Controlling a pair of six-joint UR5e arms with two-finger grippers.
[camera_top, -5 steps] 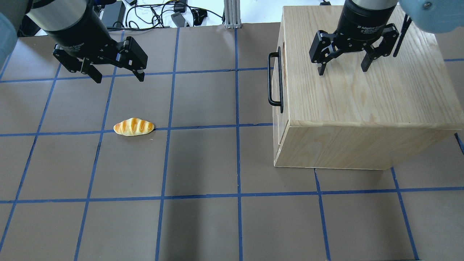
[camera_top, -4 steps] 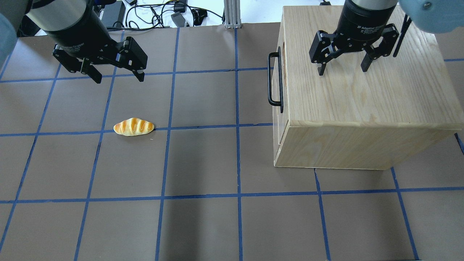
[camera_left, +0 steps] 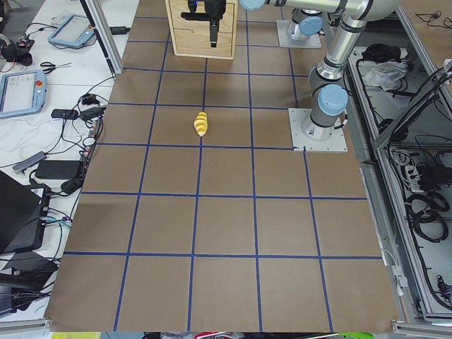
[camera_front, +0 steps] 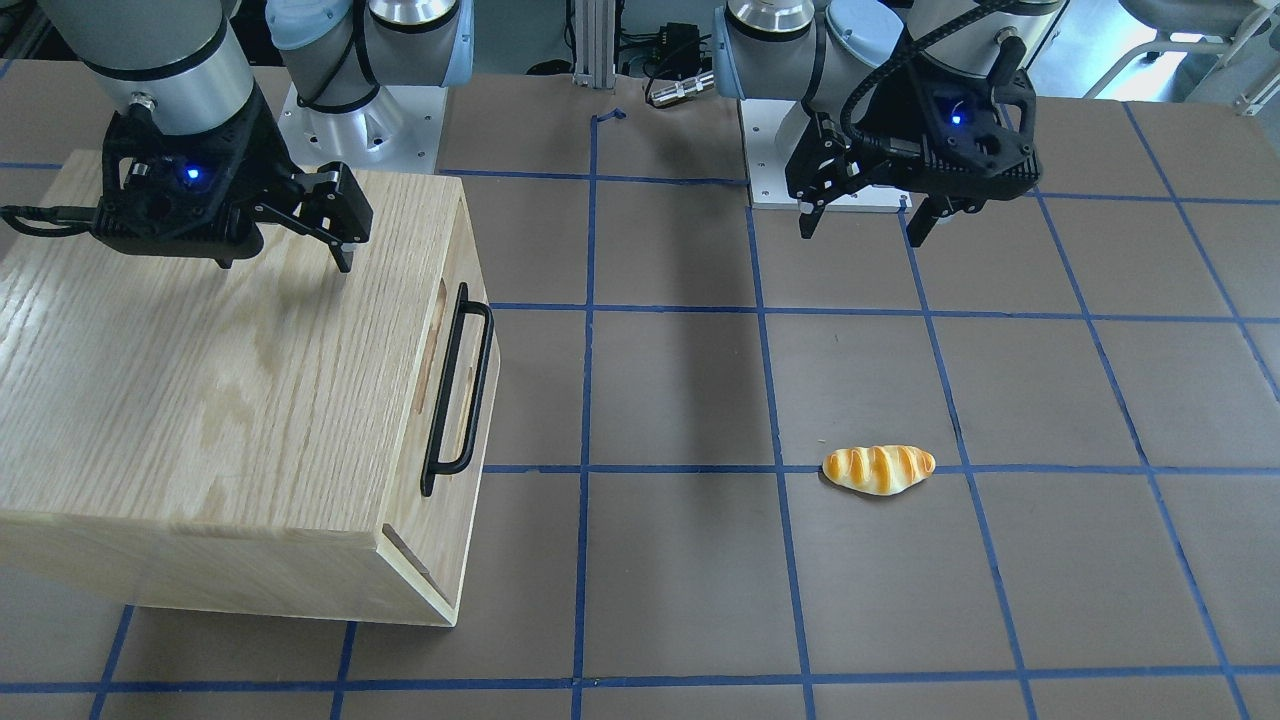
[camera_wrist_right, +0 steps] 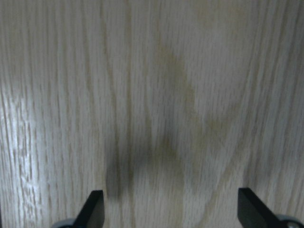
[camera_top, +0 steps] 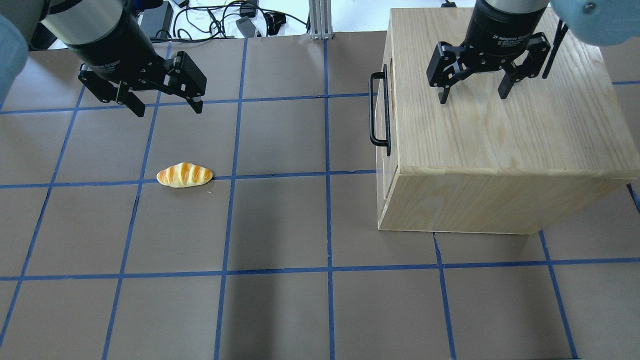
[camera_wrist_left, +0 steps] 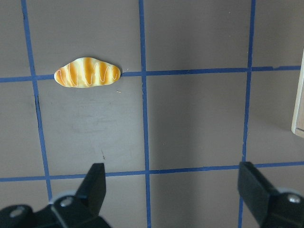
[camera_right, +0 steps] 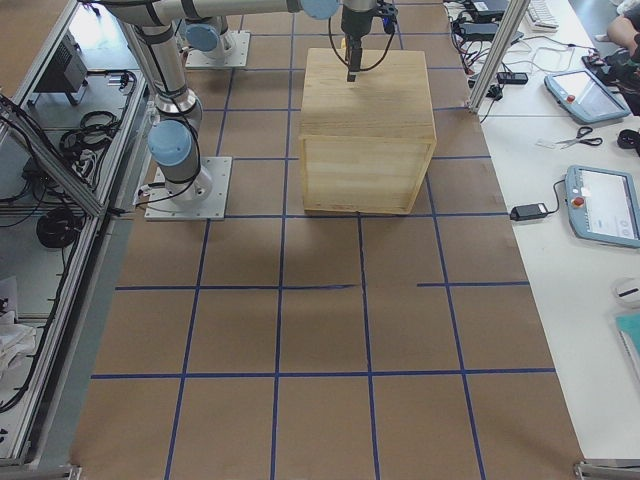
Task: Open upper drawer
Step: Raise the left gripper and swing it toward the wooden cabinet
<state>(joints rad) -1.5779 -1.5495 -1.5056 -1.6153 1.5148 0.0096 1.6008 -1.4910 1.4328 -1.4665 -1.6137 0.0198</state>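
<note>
The upper drawer (camera_top: 381, 110) is shut, its front flush with the oak-grained cabinet (camera_top: 500, 120). It faces the table's middle and carries a long black bar handle (camera_top: 372, 107). The drawer (camera_front: 460, 390) and its handle (camera_front: 479, 390) also show in the front-facing view. My right gripper (camera_top: 472, 97) is open and empty and hovers over the cabinet's top, back from the handle. It also shows in the front-facing view (camera_front: 285, 262). My left gripper (camera_top: 169, 110) is open and empty above the mat, far to the left of the cabinet.
A toy bread roll (camera_top: 184, 175) lies on the brown mat, nearer the camera than my left gripper, and also shows in the left wrist view (camera_wrist_left: 87, 72). The cabinet's corner (camera_wrist_left: 299, 95) shows at that view's right edge. Cables lie beyond the table's far edge.
My left gripper has shifted a little to the right and toward the roll. My right gripper and the drawer have not moved.
</note>
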